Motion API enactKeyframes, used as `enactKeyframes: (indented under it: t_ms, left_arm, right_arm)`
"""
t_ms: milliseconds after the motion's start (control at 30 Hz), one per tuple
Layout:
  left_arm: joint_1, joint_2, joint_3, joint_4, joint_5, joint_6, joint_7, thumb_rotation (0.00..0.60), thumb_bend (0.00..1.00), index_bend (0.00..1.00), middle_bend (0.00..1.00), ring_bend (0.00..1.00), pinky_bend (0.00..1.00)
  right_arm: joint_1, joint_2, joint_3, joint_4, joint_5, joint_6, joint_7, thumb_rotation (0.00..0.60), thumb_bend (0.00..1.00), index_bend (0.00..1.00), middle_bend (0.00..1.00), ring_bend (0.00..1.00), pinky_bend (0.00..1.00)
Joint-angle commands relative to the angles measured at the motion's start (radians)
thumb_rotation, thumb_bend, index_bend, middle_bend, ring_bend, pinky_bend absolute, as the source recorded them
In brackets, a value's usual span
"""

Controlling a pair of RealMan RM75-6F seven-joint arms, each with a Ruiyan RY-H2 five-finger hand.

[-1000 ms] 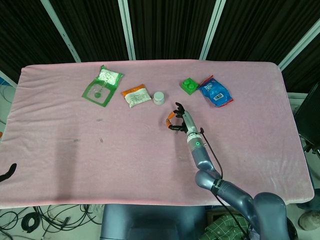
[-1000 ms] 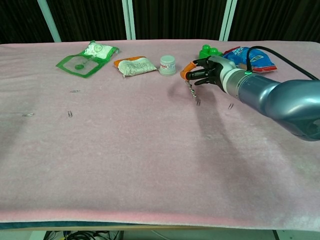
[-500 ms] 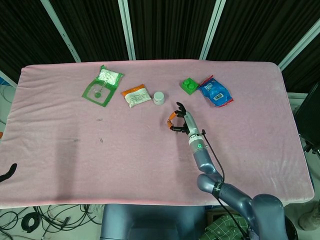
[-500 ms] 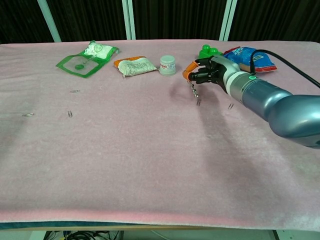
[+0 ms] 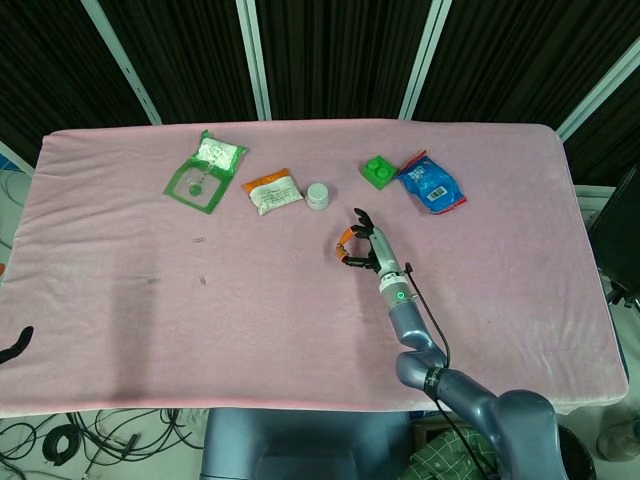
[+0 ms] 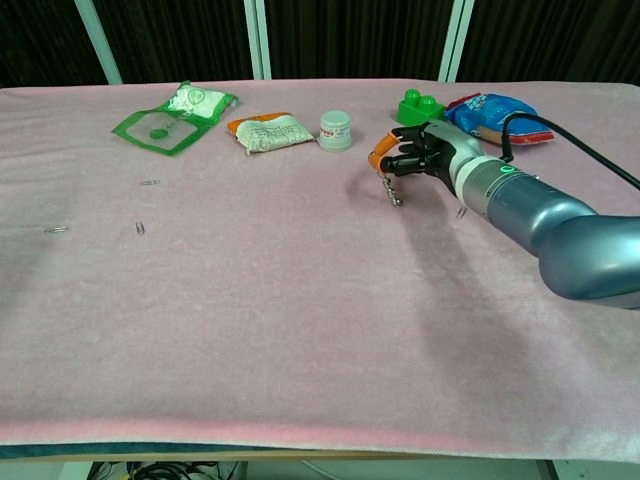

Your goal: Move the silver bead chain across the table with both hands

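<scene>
My right hand hovers just above the pink table, right of centre, its black fingers with orange tips curled together. It pinches the top of the silver bead chain, which hangs down in a short strand with its lower end at the cloth. In the head view the chain is too small to make out under the hand. My left hand is mostly outside both views; only a dark curved finger shows at the far left edge of the head view.
Along the far side lie a green packet, an orange-and-white pouch, a small white jar, a green block and a blue snack bag. Small paper clips are scattered at the left.
My right hand has stayed nearly in place, still holding the chain. The chain's lower end is still at about the same spot.
</scene>
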Motion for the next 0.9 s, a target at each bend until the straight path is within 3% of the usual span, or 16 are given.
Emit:
enactKeyframes:
  t_ms: [33,333,700,900]
  left_arm:
    - [0.0,0.0,0.0,0.0,-0.001,0.0,0.0,0.6,0.26,0.05,0.02,0.0,0.0]
    - [0.0,0.0,-0.001,0.0,-0.003,0.0,0.002,0.6,0.26,0.05,0.02,0.0,0.0]
    - [0.001,0.001,0.001,-0.004,0.004,0.002,0.002,0.6,0.26,0.05,0.02,0.0,0.0]
    - [0.002,0.003,0.002,-0.006,0.005,0.003,-0.001,0.6,0.26,0.05,0.02,0.0,0.0]
  right_arm:
    - [0.002,-0.004,-0.004,0.01,-0.006,0.0,0.016,0.6,0.4,0.66,0.0,0.04,0.17]
    - [0.0,0.027,-0.019,-0.021,-0.038,0.035,0.023,0.6,0.4,0.66,0.0,0.04,0.17]
    - [-0.107,0.169,-0.08,-0.26,-0.033,0.075,-0.096,0.6,0.4,0.66,0.0,0.04,0.17]
    - [-0.153,0.214,-0.1,-0.332,-0.008,0.088,-0.148,0.6,0.4,0.66,0.0,0.04,0.17]
